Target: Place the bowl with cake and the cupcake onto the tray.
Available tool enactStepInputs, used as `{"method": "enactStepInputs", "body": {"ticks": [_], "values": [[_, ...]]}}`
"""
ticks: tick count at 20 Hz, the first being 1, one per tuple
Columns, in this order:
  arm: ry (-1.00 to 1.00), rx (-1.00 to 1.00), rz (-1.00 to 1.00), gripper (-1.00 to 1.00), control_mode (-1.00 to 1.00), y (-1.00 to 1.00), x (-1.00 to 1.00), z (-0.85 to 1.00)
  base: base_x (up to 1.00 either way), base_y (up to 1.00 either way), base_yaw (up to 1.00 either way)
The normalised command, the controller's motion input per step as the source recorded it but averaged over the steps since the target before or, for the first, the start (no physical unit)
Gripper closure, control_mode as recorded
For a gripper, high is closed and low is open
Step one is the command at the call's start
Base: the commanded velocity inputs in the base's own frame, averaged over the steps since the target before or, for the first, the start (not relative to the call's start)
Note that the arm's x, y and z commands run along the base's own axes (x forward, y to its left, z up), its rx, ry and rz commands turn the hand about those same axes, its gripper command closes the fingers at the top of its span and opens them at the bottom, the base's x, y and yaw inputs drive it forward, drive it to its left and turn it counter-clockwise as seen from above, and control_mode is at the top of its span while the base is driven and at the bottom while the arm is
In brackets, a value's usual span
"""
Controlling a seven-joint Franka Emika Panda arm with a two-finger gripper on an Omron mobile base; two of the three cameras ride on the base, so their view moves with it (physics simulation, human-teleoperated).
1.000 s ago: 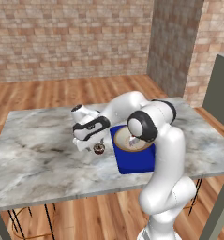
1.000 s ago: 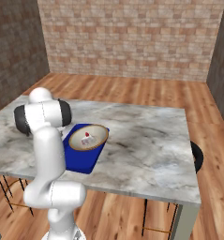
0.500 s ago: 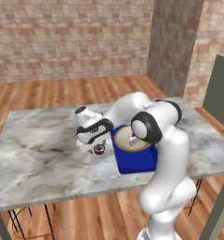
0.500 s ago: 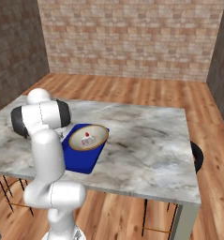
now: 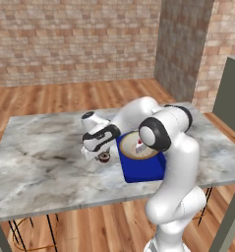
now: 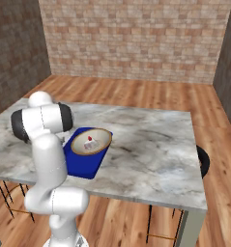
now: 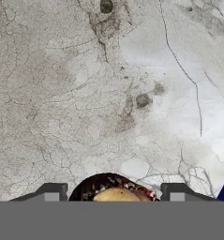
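Low over the marble counter (image 5: pixel 45 162), the pincer (image 7: pixel 112 191) straddles the cupcake (image 7: pixel 114 191), its fingertips (image 7: pixel 51 191) closed on either side with no real gaps showing. Just beside it, the bowl with cake (image 6: pixel 91 141) rests on the blue tray (image 6: pixel 85 164).

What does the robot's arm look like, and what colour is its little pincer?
The arm is smooth, shiny white, built from fat rounded tubes. Its joints are white round caps ringed by black bands, like big round buttons. The pincer sits on a white hand with a black band, and its two small finger tips are dark grey and blocky. No cables or markings show.
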Motion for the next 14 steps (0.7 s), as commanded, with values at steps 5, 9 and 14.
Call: {"method": "enactStepInputs", "body": {"ticks": [5,9,14], "values": [[-0.01,0.07,0.03,1.0,-1.0,-0.18,-0.43,0.14,0.0,0.0,0.0],[-0.04,0.01,0.03,1.0,-1.0,-0.11,-0.67,0.42,0.0,0.0,0.0],[-0.04,0.0,0.04,1.0,-1.0,0.0,-0.6,0.53,0.0,0.0,0.0]]}}
